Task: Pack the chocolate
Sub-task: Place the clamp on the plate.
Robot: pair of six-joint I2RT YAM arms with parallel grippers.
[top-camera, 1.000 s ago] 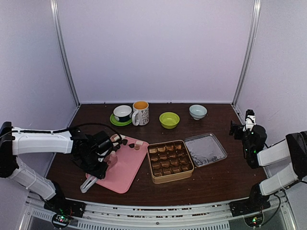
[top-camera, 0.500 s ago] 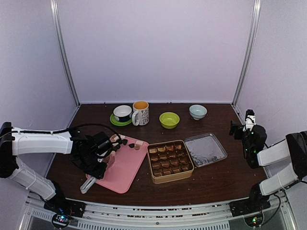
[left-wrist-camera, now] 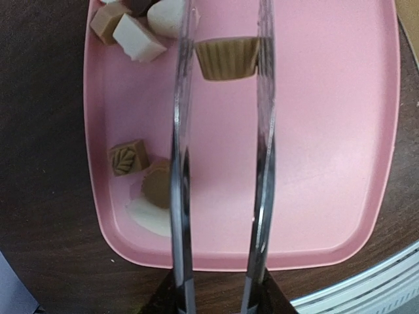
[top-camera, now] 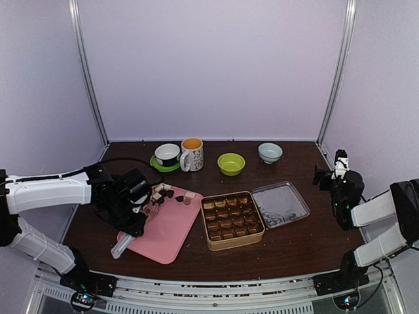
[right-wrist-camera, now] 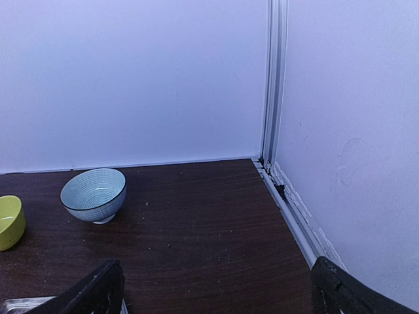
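Note:
My left gripper (top-camera: 133,204) (left-wrist-camera: 219,296) is shut on the metal tongs (left-wrist-camera: 181,163), squeezing the two blades partly together over the pink tray (top-camera: 171,226) (left-wrist-camera: 327,131). A tan fluted chocolate (left-wrist-camera: 226,57) sits between the blade tips, touching both. More chocolate lies on the tray: a leaf-stamped brown square (left-wrist-camera: 128,157), a round brown piece (left-wrist-camera: 156,188), and white and tan chunks (left-wrist-camera: 139,42) at the far corner (top-camera: 160,193). The open gold tin (top-camera: 232,220) holds no pieces in its compartments. My right gripper (top-camera: 325,175) (right-wrist-camera: 219,294) stands open and empty at the far right.
The tin's lid (top-camera: 280,203) lies upside down to the right of the tin. Along the back stand a white cup on a green saucer (top-camera: 167,155), a mug (top-camera: 192,154), a green bowl (top-camera: 231,163) and a blue bowl (top-camera: 270,152) (right-wrist-camera: 93,194).
My left gripper has tightened on the tongs, bringing the blades closer together, and the arm has shifted slightly left and back. The right arm has not moved.

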